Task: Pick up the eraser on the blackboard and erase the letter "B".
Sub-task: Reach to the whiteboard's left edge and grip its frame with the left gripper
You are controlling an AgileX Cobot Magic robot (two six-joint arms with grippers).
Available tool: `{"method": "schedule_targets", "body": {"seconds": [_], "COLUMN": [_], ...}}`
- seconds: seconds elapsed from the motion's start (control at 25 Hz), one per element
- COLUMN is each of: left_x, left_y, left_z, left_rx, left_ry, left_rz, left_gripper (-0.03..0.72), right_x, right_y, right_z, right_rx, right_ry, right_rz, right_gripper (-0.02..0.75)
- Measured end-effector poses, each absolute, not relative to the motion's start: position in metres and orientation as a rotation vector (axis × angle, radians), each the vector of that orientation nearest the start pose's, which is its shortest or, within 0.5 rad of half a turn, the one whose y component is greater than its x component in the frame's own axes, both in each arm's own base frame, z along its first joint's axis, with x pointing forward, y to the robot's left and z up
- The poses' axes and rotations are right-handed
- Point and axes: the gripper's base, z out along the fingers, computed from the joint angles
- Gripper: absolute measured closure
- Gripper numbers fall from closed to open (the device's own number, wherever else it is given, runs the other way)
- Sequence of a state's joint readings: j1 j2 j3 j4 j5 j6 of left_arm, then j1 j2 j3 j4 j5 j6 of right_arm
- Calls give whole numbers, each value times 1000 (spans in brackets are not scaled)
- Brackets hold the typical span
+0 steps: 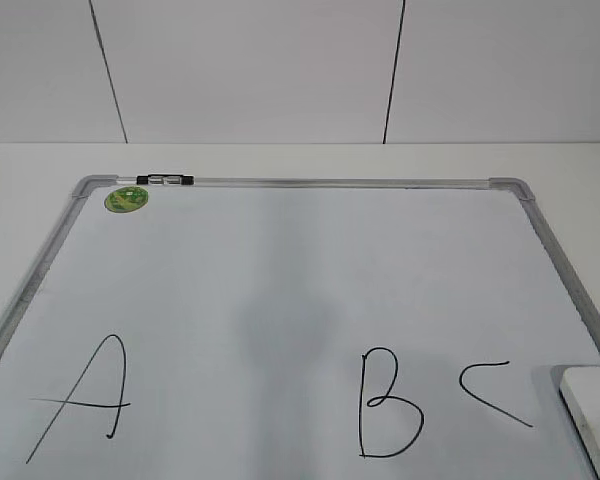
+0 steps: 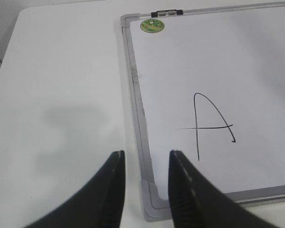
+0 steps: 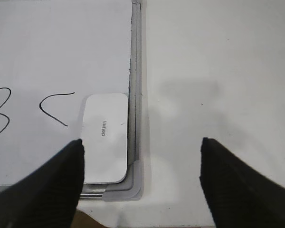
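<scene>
Left wrist view shows the left gripper (image 2: 145, 190) hanging above the near-left corner of the blackboard (image 2: 134, 90), its two dark fingers (image 2: 109, 190) a modest gap apart with nothing between them. The board's grey frame runs up through that gap and away from the gripper. Ahead and to the right of the fingers is the black "A" (image 2: 206, 124), and far ahead, by the board's far corner, the green round sticker (image 2: 152, 25) with a small black clip (image 2: 166, 14) on the frame beside it. To the left of the gripper lies bare white table (image 2: 57, 95).

In the exterior view neither gripper is seen; the letter "B" (image 1: 385, 405) stands whole between the "A" and the open "C" stroke (image 1: 492, 390).

The right wrist view shows the right gripper (image 3: 142, 180) with its fingers (image 3: 52, 185) spread wide and empty, over the board's near-right corner. The eraser (image 3: 105, 137) lies flat on the board just ahead of the left finger, its long edge against the right frame, its near end partly hidden by that finger. The "C" stroke sits just left of the eraser, and the "B" is farther left, cut by the picture's edge.
</scene>
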State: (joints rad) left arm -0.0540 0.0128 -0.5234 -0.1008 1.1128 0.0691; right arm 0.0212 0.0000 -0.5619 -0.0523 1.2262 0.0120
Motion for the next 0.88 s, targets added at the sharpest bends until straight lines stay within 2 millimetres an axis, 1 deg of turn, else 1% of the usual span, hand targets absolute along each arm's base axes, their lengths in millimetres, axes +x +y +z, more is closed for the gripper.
{"method": "schedule_targets", "body": {"seconds": [0.08, 0.2, 0.32, 0.4, 0.48, 0.64, 0.88], "left_x": [-9, -9, -7, -2, 8, 26, 70], "left_y": [-8, -10, -11, -13, -14, -16, -19], "left_z": [280, 280, 281, 281, 283, 297, 312], "left_rx": [137, 139, 139, 140, 142, 137, 134], "left_ry": [2079, 2077, 2086, 2121, 2194, 2279, 2445], "left_rz": [-115, -145, -158, -179, -200, -210, -227], "left_gripper": [453, 453, 452, 452, 452, 452, 452], "right_x": [-18, -9, 3, 13, 22, 41, 74], "right_y": [-4, -2, 3, 6, 9, 13, 15], "right_z": [289, 300, 310, 316, 320, 324, 315], "right_rx": [-1, -8, -14, -13, -7, 24, 54], "right_ry": [2185, 2240, 2295, 2334, 2367, 2445, 2611], "right_rz": [-38, -1, 64, 107, 146, 219, 243], "right_gripper": [153, 153, 153, 153, 153, 153, 153]}}
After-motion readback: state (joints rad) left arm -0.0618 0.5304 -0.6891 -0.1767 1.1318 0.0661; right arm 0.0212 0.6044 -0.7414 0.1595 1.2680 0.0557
